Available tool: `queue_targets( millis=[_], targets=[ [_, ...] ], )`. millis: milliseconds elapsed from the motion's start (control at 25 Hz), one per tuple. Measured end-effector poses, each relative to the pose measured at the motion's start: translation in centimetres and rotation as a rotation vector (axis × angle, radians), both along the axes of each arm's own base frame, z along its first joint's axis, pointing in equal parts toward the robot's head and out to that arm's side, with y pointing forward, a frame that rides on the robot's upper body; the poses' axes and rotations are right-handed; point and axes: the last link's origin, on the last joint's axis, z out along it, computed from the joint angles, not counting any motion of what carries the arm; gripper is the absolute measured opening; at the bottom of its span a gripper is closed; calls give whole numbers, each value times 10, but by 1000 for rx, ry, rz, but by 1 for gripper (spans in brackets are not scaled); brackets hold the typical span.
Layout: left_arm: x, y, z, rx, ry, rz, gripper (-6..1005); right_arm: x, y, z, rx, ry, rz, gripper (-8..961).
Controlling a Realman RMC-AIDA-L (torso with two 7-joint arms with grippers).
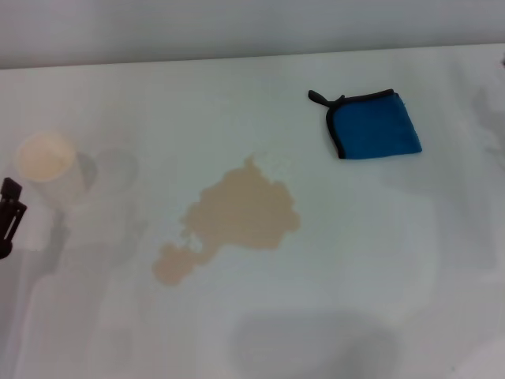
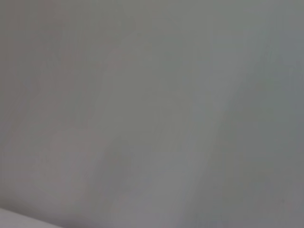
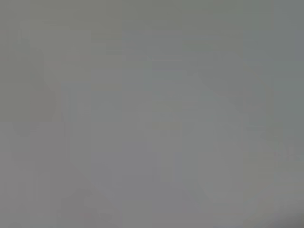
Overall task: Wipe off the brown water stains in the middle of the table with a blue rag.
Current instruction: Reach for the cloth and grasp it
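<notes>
In the head view the brown water stains point(image 1: 237, 217) spread as a tan blotch over the middle of the white table point(image 1: 379, 260), with a smaller lobe toward the near left. The blue rag point(image 1: 372, 125) lies folded at the far right, its black loop pointing left, and nothing touches it. A black part of my left gripper point(image 1: 9, 215) pokes in at the left edge, well apart from stains and rag. My right gripper is out of view. Both wrist views hold only plain grey surface.
A white paper cup point(image 1: 47, 164) with a tan inside stands at the left, just beyond my left gripper. The table's far edge runs along the top of the head view.
</notes>
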Motion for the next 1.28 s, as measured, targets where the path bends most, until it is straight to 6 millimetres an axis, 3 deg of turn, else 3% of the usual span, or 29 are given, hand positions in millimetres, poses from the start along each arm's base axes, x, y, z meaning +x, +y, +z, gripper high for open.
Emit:
queue_targets(
  millis=[280, 560, 1000, 1280],
  targets=[
    [-16, -6, 10, -15, -86, 35, 891, -55, 36, -15, -244, 6, 261, 811],
    [-27, -19, 14, -9, -121, 73, 891, -97, 68, -26, -586, 9, 364, 811],
    [-27, -20, 14, -14, -118, 73, 892, -125, 89, -32, -924, -36, 305, 810],
    [-26, -18, 14, -21, -111, 60, 891, -145, 106, -19, -1110, -87, 152, 809]
  ],
)
